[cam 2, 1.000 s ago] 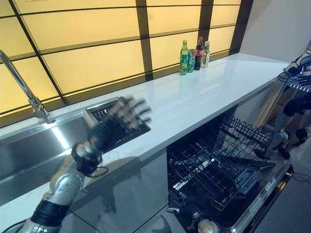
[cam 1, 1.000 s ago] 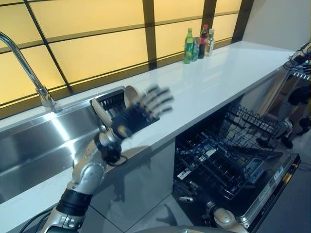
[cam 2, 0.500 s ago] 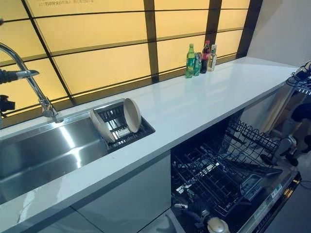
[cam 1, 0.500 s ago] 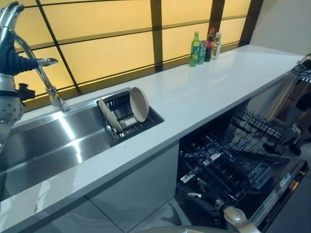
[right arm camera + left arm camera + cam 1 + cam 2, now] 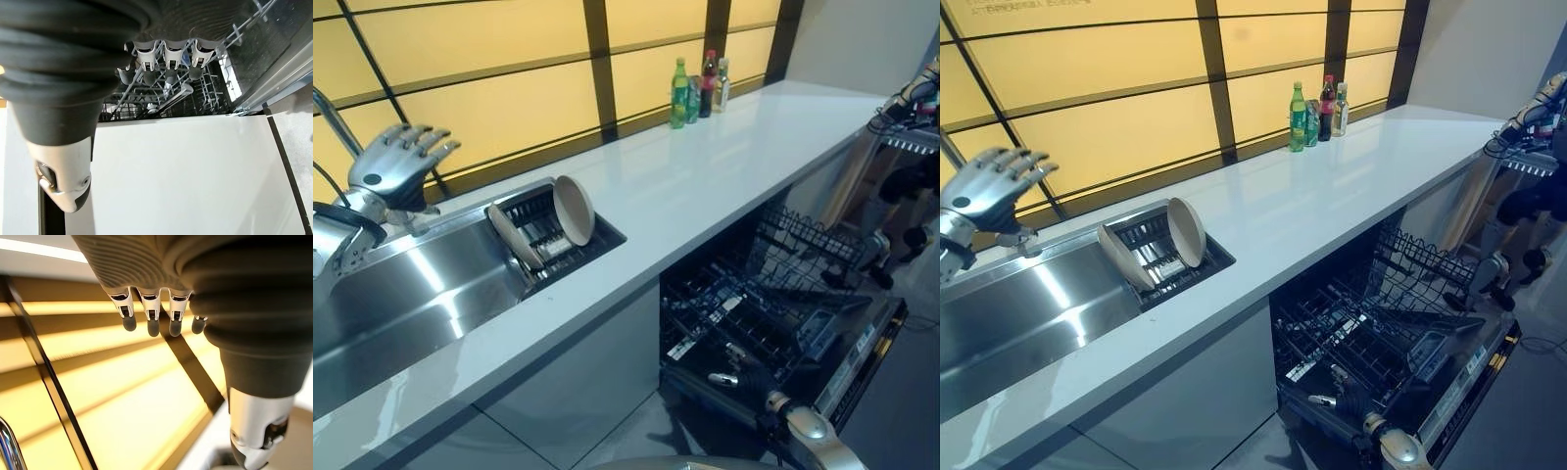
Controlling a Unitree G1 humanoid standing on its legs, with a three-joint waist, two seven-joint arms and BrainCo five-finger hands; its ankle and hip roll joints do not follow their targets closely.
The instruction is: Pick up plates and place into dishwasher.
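Observation:
Two beige plates stand on edge in a dark rack (image 5: 558,240) at the right end of the sink: one plate (image 5: 574,209) on the rack's right, the other plate (image 5: 513,236) leaning on its left. My left hand (image 5: 395,163) hangs in the air by the tap, well left of the plates, open with spread fingers (image 5: 150,316) and holding nothing. My right hand (image 5: 741,380) is low in front of the open dishwasher (image 5: 783,323), its fingers (image 5: 166,66) relaxed over the wire rack, empty.
The dishwasher's door is down, with the lower rack (image 5: 1361,338) pulled out and the upper basket (image 5: 822,250) behind it. Several bottles (image 5: 695,86) stand at the back of the white counter (image 5: 705,186). A tap (image 5: 331,116) rises over the steel sink (image 5: 411,284). Other equipment (image 5: 911,108) stands far right.
My left hand was in front of the plates a second ago, swung up to the left, and now sits lower by the tap, still empty. The plates have not moved.

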